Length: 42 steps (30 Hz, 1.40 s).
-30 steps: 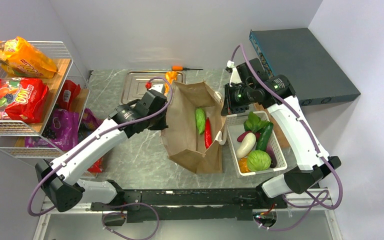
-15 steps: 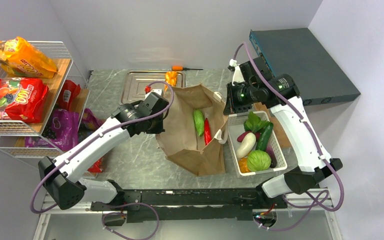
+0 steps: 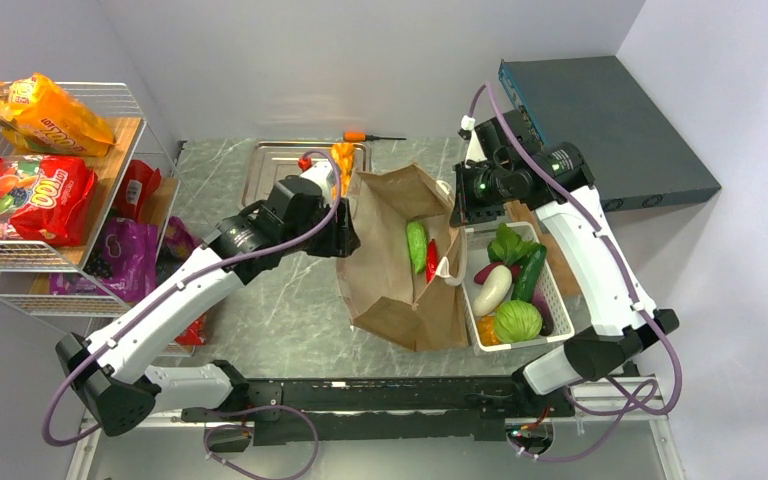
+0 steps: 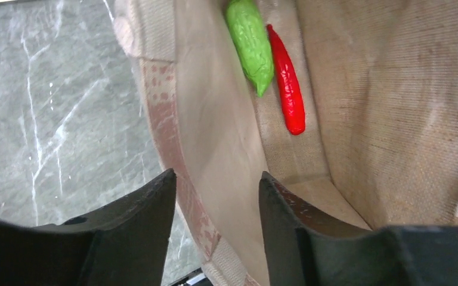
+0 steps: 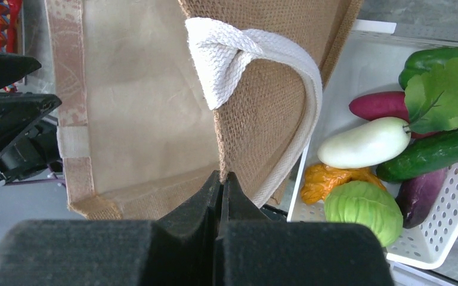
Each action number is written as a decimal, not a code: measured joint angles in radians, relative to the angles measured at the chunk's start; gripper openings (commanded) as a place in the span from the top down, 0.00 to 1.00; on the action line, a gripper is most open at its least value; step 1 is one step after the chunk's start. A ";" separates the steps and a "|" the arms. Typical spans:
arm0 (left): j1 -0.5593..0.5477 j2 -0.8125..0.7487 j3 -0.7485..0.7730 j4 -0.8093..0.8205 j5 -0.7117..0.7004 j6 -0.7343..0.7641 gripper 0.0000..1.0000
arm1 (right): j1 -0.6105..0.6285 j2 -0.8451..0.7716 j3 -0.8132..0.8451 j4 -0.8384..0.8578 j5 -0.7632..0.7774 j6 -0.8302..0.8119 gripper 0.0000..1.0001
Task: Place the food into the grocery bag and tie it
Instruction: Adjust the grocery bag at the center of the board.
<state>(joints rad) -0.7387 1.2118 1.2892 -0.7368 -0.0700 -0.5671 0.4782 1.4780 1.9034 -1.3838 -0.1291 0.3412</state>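
Note:
The brown grocery bag [image 3: 390, 270] stands open mid-table, a white loop handle [image 5: 256, 47] folded over its right side. Inside lie a light green vegetable [image 3: 417, 245] [image 4: 250, 39] and a red chili [image 3: 431, 260] [image 4: 287, 83]. My left gripper [image 3: 345, 235] [image 4: 216, 176] is open, its jaws on either side of the bag's left wall [image 4: 214, 137] without clamping it. My right gripper [image 3: 457, 210] [image 5: 222, 176] is shut on the bag's right rim [image 5: 256, 119]. Orange [image 3: 45, 110] and red [image 3: 25, 195] snack packets lie on the shelf at left.
A white basket [image 3: 563, 305] [image 5: 387, 27] of vegetables and an orange knobbly piece [image 5: 334, 179] touches the bag's right side. A metal tray [image 3: 280, 165] and a screwdriver [image 3: 370, 136] lie behind the bag. The wire shelf [image 3: 140, 100] stands left, a dark box [image 3: 600, 120] back right.
My left gripper has opened off the bag's left rim, and its arm moved right and toward the back. The bag shifted right toward the basket. The right gripper stays shut on the rim.

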 measured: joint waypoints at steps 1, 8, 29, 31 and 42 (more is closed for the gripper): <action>0.000 -0.003 0.000 0.013 0.011 0.006 0.35 | 0.000 0.004 0.003 0.000 0.002 0.003 1.00; 0.012 -0.001 0.076 -0.012 0.013 0.039 0.19 | 0.000 0.016 -0.014 0.011 0.008 0.018 1.00; 0.287 0.114 0.230 -0.021 -0.013 0.002 0.12 | -0.001 -0.083 -0.175 0.093 0.158 0.073 1.00; 0.294 0.176 0.257 0.001 0.003 0.009 0.13 | -0.001 -0.091 -0.172 0.092 0.158 0.073 1.00; 0.338 0.442 0.296 0.236 0.029 0.134 0.15 | -0.002 -0.092 -0.163 0.092 0.175 0.090 1.00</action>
<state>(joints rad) -0.4004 1.6539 1.5856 -0.5011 -0.0410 -0.4335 0.4767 1.3861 1.7401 -1.2922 0.0460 0.4309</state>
